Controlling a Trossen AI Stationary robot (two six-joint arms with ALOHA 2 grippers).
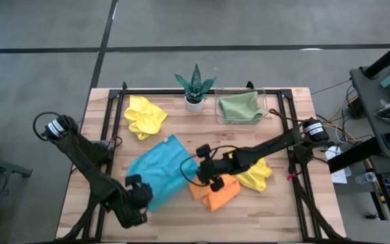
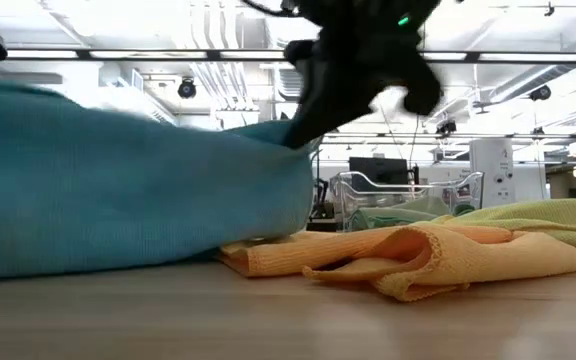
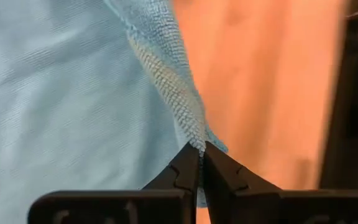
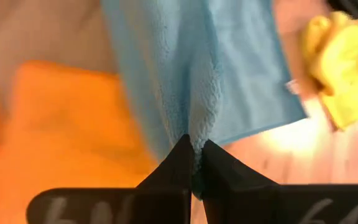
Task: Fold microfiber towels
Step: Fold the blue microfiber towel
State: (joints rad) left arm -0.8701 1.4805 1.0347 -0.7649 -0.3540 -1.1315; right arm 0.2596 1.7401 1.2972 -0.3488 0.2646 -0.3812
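Observation:
A sky blue towel (image 1: 156,169) sits left of the table's middle, raised at two corners. My left gripper (image 1: 143,200) is shut on its near corner. My right gripper (image 1: 205,177) is shut on its right corner, just above a crumpled orange towel (image 1: 217,191). Against the orange towel's right side lies a yellow towel (image 1: 256,176). A second yellow towel (image 1: 144,115) lies bunched at the far left. A sage green towel (image 1: 241,107) lies in the clear tray. My left gripper pinches the blue towel's hemmed edge (image 3: 194,140) at a corner between its two fingertips, coming slanting down from the near left. The cloth rises away from the fingers in a gathered ridge. My right gripper pinches a gathered bit of the blue towel's edge (image 4: 194,142) between its fingertips, slanting down from the right. The cloth spreads from the pinch, and in the low view the towel's lower part (image 2: 118,250) rests on the table.
A spiky potted plant (image 1: 195,87) stands at the far middle, beside the clear tray (image 1: 271,108). Black frame rails (image 1: 117,108) run along the table's left and right sides. Bare wood (image 1: 249,217) lies along the near right.

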